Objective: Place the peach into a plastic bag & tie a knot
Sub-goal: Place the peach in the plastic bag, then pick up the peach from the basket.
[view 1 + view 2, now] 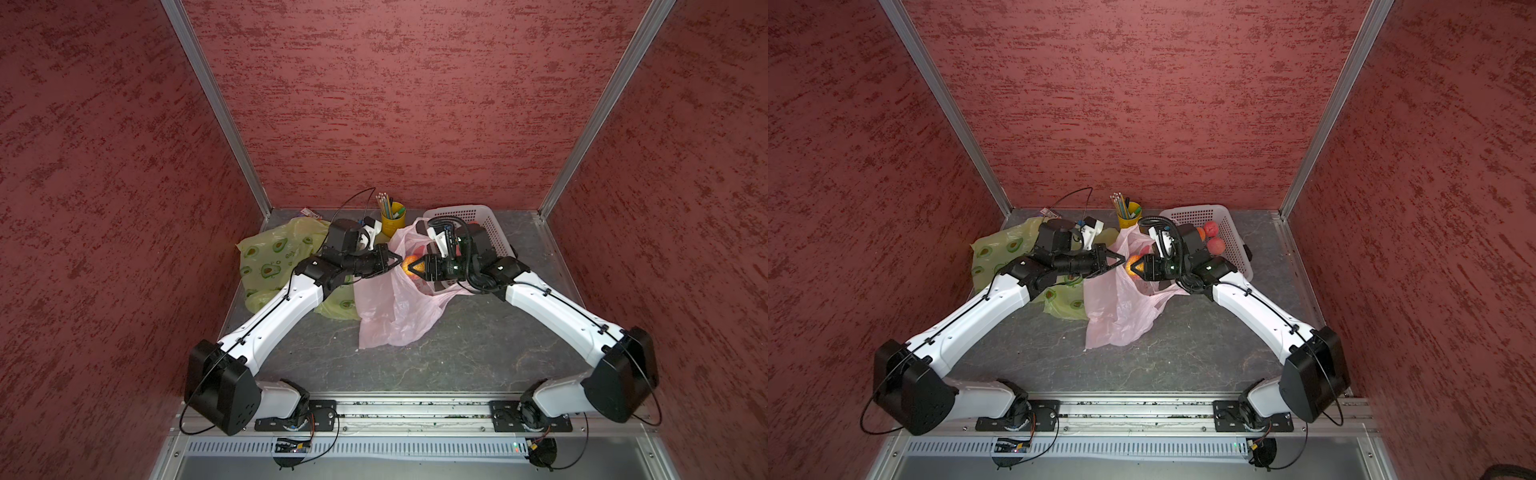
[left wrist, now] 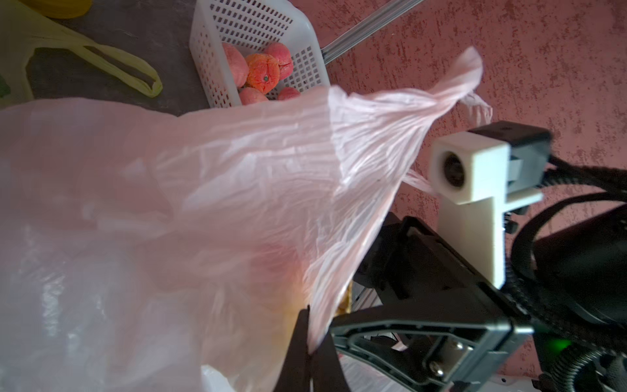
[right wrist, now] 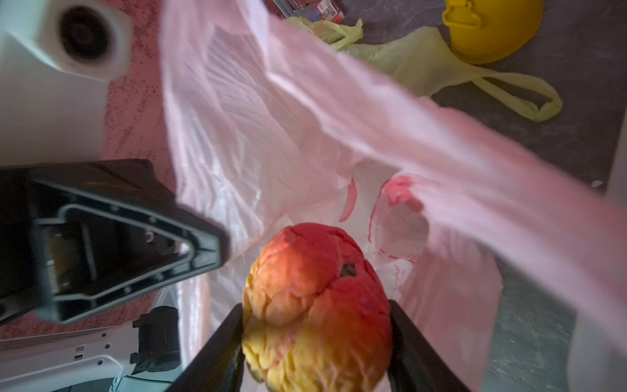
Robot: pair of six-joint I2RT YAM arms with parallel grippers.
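Frame centre: left gripper point(image 1: 395, 261) pinched shut on pink bag point(image 1: 390, 316) rim. Right gripper point(image 3: 316, 317) clamps peach point(image 3: 315, 281) at bag mouth.

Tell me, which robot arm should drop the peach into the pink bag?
The right arm, I'd say. The right jaws grip the peach at the pink bag's open mouth, while the left jaws are shut on the bag's rim, holding it up.
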